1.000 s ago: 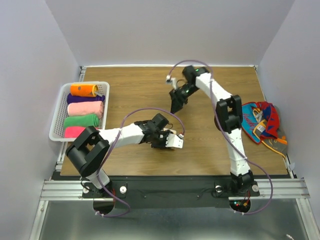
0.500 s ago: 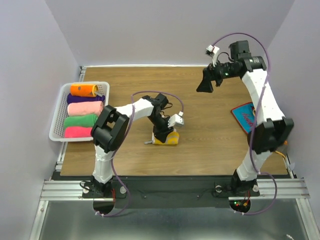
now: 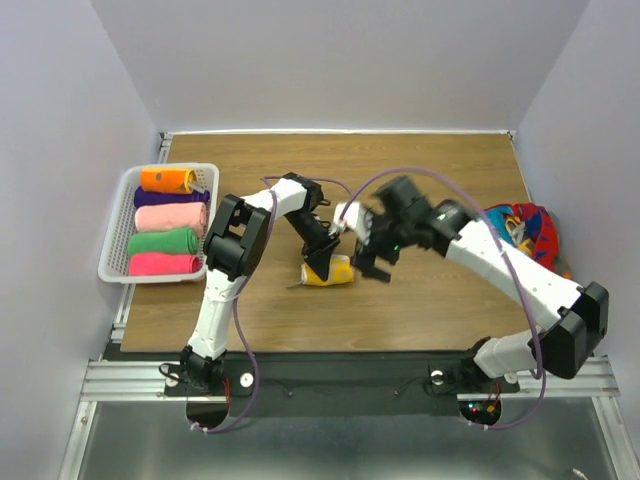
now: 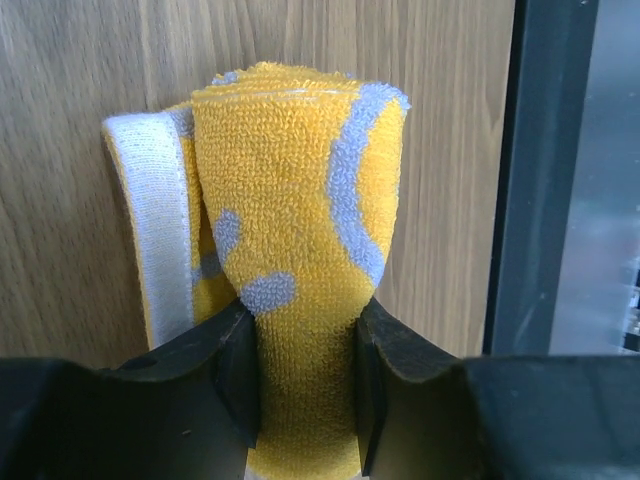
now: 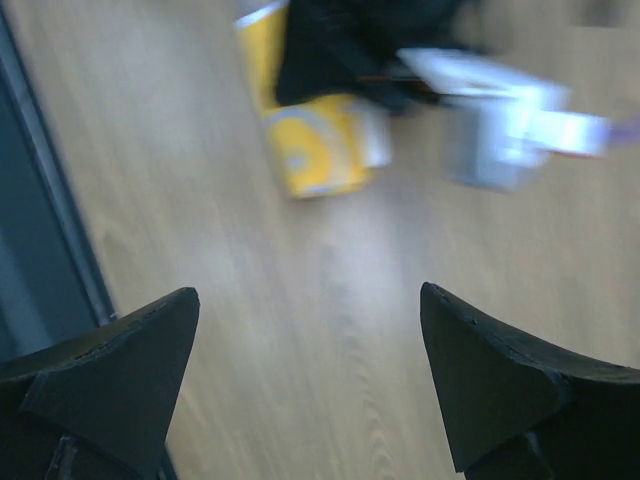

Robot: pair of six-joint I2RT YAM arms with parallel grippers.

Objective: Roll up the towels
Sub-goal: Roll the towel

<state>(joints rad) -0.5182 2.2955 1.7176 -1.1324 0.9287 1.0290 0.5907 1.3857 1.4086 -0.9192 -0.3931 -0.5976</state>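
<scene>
A yellow towel (image 3: 336, 273) with grey-blue patches lies rolled on the wooden table near the middle. My left gripper (image 3: 318, 264) is shut on this roll; in the left wrist view the roll (image 4: 290, 180) is pinched between both fingers, with my left gripper (image 4: 305, 370) squeezing its near end. My right gripper (image 3: 372, 268) hangs open just right of the roll. In the right wrist view my right gripper (image 5: 308, 298) spans bare wood, with the yellow roll (image 5: 310, 150) blurred ahead. A red towel with blue patterns (image 3: 522, 240) lies crumpled at the right edge.
A white slatted basket (image 3: 118, 200) at the left holds several rolled towels: orange (image 3: 167, 180), purple (image 3: 170, 197), pink (image 3: 168, 217), green (image 3: 160, 242) and a darker pink one (image 3: 160, 264). The table's front edge and a dark rail (image 5: 40, 200) lie close below the yellow roll.
My right arm has swung from the back right down to the middle, beside the yellow roll. The left gripper has stayed shut on the roll.
</scene>
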